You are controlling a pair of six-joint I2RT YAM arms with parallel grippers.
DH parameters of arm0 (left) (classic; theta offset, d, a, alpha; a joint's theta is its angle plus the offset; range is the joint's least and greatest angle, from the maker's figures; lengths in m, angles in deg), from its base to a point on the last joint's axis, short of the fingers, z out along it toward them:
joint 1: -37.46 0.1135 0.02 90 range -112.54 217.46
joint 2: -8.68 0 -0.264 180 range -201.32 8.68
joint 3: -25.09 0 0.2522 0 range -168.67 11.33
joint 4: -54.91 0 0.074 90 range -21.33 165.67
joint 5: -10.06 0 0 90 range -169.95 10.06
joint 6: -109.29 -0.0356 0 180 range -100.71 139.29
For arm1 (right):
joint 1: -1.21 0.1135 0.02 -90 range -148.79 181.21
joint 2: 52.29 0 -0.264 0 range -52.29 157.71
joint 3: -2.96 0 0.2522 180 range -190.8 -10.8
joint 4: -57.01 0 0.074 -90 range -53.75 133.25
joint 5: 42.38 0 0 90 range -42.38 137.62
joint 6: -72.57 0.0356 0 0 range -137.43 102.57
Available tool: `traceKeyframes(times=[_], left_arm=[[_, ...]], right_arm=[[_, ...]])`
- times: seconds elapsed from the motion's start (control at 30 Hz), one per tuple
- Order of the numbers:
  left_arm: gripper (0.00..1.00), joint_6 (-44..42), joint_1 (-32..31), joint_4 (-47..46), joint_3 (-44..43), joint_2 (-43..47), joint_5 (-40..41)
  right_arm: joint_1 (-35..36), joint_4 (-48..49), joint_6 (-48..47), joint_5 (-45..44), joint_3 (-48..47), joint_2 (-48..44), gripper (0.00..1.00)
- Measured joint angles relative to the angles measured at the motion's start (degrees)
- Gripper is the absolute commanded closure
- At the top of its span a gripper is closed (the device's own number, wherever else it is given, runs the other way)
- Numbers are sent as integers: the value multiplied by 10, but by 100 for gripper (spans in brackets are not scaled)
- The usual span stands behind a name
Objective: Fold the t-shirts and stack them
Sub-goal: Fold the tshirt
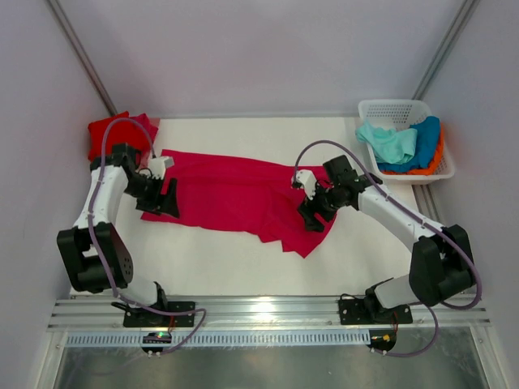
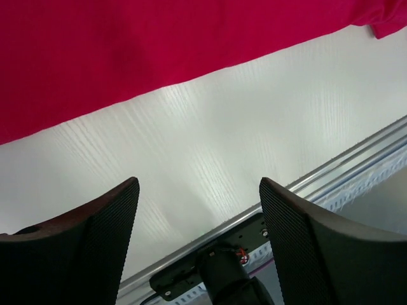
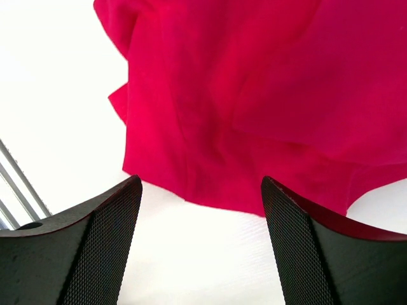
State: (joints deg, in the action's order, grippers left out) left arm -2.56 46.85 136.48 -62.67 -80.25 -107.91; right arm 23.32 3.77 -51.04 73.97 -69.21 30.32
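Note:
A crimson-pink t-shirt (image 1: 235, 194) lies folded into a long band across the middle of the white table. My left gripper (image 1: 167, 200) is over its left end, open, with nothing between the jaws; its wrist view shows the shirt's near edge (image 2: 159, 44) and bare table below it. Over the shirt's rumpled right end stands my right gripper (image 1: 312, 217), open and empty, with the cloth (image 3: 254, 108) just beyond its fingertips. A red t-shirt (image 1: 120, 132) sits folded at the back left corner. Mint-green (image 1: 391, 143), blue (image 1: 422, 139) and orange (image 1: 435, 162) t-shirts fill the basket.
A white lattice basket (image 1: 395, 109) stands at the back right of the table. Aluminium rails (image 1: 268, 312) with the arm bases run along the near edge. Grey walls close in the left, right and back sides.

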Motion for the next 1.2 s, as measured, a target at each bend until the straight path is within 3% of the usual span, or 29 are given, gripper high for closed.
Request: traceKeyframes(times=[0.23,0.6,0.93,1.0,1.2], left_arm=[[21,-6,41,-85,80,66,0],[23,46,201,-195,100,15,-82],[24,68,200,-239,115,-41,-52],[24,75,200,-246,115,-49,-37],[24,91,200,-268,116,-51,7]], right_arm=[[0,0,-24,-5,31,-60,20],[0,-60,-101,-1,31,-48,20],[19,-77,-106,30,31,-30,18],[26,-62,-85,22,30,-4,1],[29,-7,-12,-12,30,38,1]])
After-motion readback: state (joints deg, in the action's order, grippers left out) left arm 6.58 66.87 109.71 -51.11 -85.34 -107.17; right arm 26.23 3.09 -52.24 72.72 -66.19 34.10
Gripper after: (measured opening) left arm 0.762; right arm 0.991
